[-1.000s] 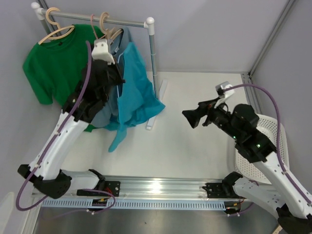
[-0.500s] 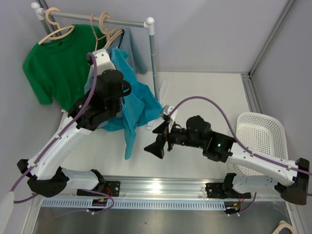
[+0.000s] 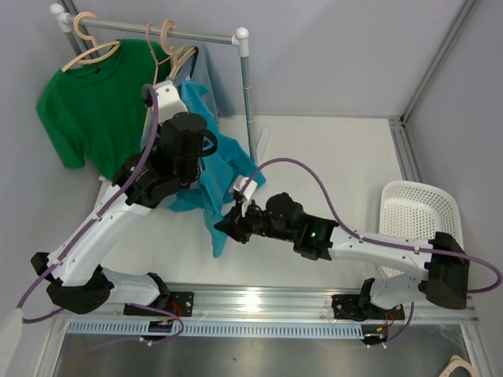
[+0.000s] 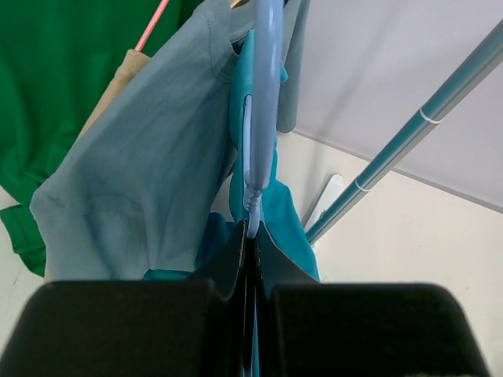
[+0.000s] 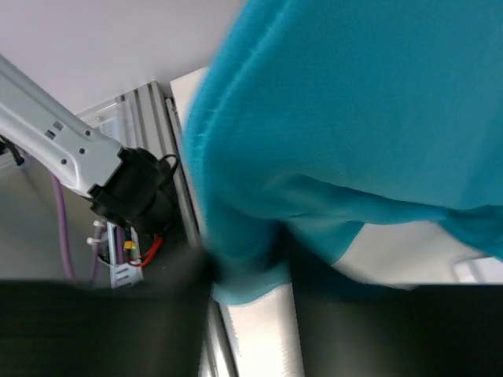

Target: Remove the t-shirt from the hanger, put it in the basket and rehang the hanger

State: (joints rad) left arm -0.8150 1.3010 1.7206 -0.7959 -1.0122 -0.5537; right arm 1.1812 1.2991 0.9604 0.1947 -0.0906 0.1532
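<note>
The teal t-shirt [image 3: 228,161] hangs from a light blue hanger [image 4: 263,94] in front of the rack. My left gripper [image 4: 251,236] is shut on the hanger's neck, and teal cloth [image 4: 279,216] drapes around its fingertips. In the top view the hanger is hidden by cloth and the left arm. My right gripper [image 3: 223,225] reaches in from the right to the shirt's hanging bottom corner. In the blurred right wrist view the teal hem [image 5: 251,271] is between the closing jaws of my right gripper [image 5: 251,259].
A green t-shirt [image 3: 86,110] on a wooden hanger [image 3: 90,49] and a grey-blue shirt [image 4: 134,173] hang on the rack, whose post [image 3: 247,86] stands behind the teal shirt. A white basket [image 3: 416,228] sits at the right. The aluminium rail [image 3: 251,302] runs along the near edge.
My right arm swept from the right side across to the teal t-shirt's lower hem and its jaws are closing there. The left gripper shifted the hanger and shirt slightly forward.
</note>
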